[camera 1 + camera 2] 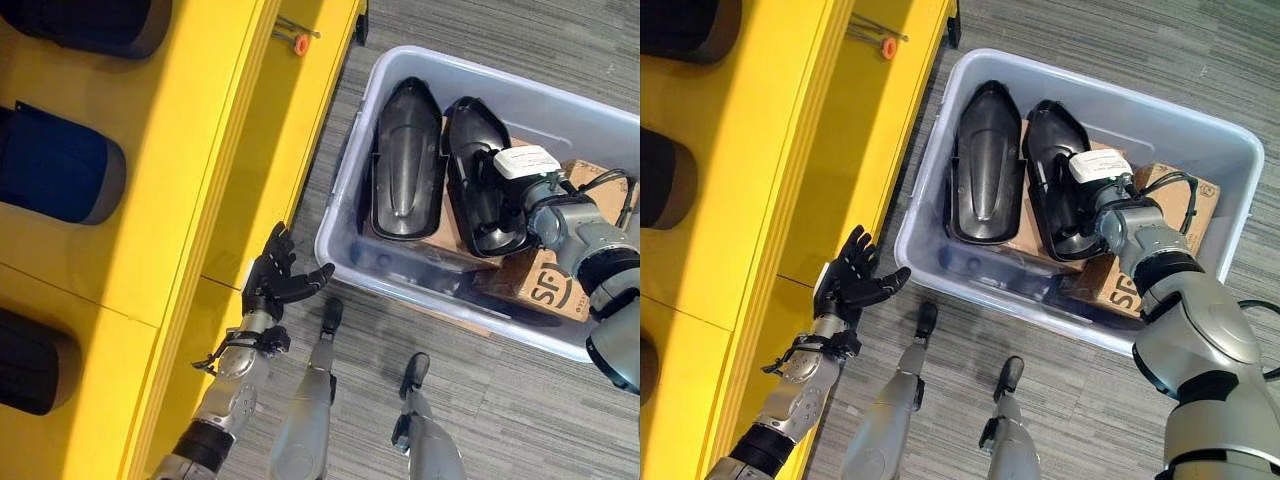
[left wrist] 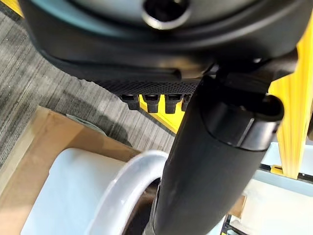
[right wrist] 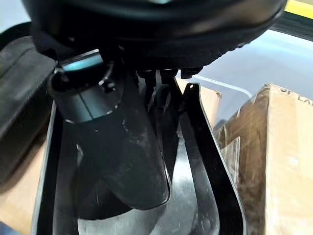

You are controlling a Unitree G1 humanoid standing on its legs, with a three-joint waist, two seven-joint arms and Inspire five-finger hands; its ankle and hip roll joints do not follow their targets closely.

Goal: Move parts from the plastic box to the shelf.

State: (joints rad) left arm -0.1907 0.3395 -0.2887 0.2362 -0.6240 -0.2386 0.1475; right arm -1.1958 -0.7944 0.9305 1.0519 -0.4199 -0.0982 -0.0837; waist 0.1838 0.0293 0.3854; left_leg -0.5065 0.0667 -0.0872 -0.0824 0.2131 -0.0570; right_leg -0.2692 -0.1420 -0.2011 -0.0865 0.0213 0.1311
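A pale grey plastic box (image 1: 1140, 110) stands on the floor right of the yellow shelf (image 1: 170, 150). Two long black moulded parts lie side by side in it: the left part (image 1: 405, 160) and the right part (image 1: 475, 190). My right hand (image 1: 527, 165), with a white cover, reaches down into the hollow of the right part (image 3: 205, 161); its thumb (image 3: 117, 147) sits inside the shell. My left hand (image 1: 275, 275) hovers open beside the shelf's lower edge, holding nothing, its thumb close by the box's near left corner.
Dark rounded parts (image 1: 60, 165) lie on the shelf levels at the left. Cardboard boxes (image 1: 550, 285) sit under and beside the parts in the box. Small orange-tipped pieces (image 1: 298, 40) rest on the shelf's far end. Grey carpet lies between shelf and box.
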